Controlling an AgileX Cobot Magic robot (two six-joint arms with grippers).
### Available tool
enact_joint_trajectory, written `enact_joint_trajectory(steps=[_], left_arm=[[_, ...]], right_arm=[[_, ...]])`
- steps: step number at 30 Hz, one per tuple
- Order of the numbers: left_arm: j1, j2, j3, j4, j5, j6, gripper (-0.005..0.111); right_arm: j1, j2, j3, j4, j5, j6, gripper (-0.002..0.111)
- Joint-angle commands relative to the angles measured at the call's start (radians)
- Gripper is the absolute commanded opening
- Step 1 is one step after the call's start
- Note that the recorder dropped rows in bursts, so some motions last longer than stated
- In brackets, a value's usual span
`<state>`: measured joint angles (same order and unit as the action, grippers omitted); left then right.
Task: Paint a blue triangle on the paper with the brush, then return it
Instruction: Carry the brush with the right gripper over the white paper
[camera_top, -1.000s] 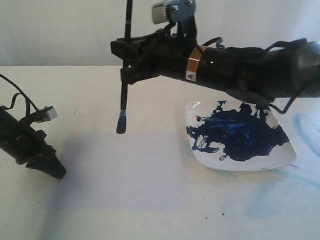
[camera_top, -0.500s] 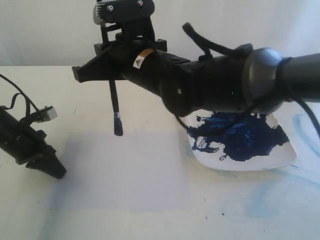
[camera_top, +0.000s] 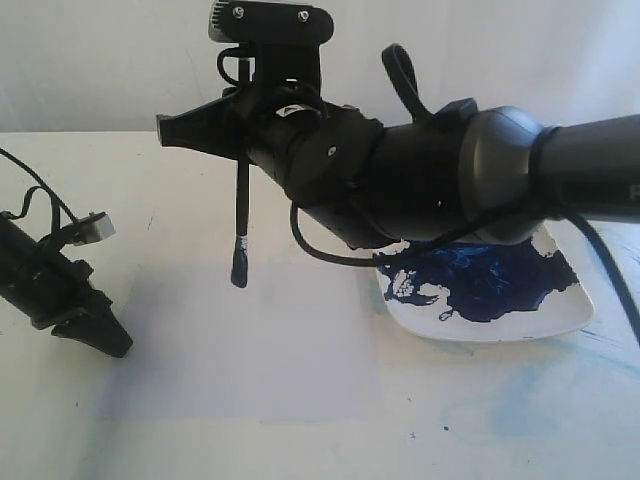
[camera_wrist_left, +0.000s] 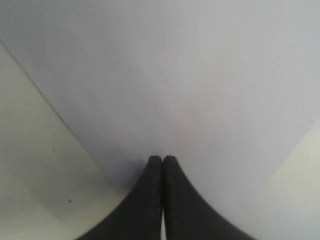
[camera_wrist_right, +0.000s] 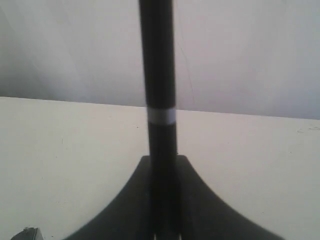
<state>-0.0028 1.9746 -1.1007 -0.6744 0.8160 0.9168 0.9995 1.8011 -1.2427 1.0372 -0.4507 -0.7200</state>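
From where I stand, the right gripper (camera_wrist_right: 163, 161) has its two fingers pinched narrowly around the black handle of the brush (camera_top: 241, 210), which hangs nearly upright, bristles down. The dark, paint-stained tip (camera_top: 239, 272) is at the far edge of the paper (camera_top: 250, 350), a little left of that edge's middle. I cannot tell whether the bristles touch the sheet or hang just above it. In the right wrist view a silvery band rings the handle beyond the fingertips. The paper lies flat on the cream table (camera_top: 180, 190), a plain pale lilac-grey rectangle in the near middle of the surface. Just beside its right edge, toward the right side of the table, sits a white plate (camera_top: 480, 335) carrying a large dark-blue paint blotch (camera_top: 500, 285). The bulky right arm reaches across in front of the plate's far part and hides it. Faint pale-blue smears (camera_top: 612, 250) mark the table near its right edge, around the plate. Over at the left, the left gripper (camera_wrist_left: 162, 160) has its fingers pressed together with nothing between them. Its tips point down at the paper's left edge, well apart from the brush.
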Motion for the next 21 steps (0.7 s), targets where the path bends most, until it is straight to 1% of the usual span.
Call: enact_joint_trajectory(steps=[1,5,8,21], left_arm=[[0.000,0.007,0.005,0.018,0.021,-0.005,0.000],[0.000,0.007,0.005,0.018,0.021,-0.005,0.000],[0.000,0.007,0.005,0.018,0.021,-0.005,0.000],[0.000,0.007,0.005,0.018,0.021,-0.005,0.000]], right_arm=[[0.001,0.013,-0.004,-0.031,-0.077,0.074,0.000],[0.001,0.048,-0.004,-0.192,-0.104,0.201,0.000],[0.001,0.070,-0.004,-0.304,-0.108,0.253,0.000],[0.001,0.099,-0.004,-0.316,-0.115,0.253,0.000]])
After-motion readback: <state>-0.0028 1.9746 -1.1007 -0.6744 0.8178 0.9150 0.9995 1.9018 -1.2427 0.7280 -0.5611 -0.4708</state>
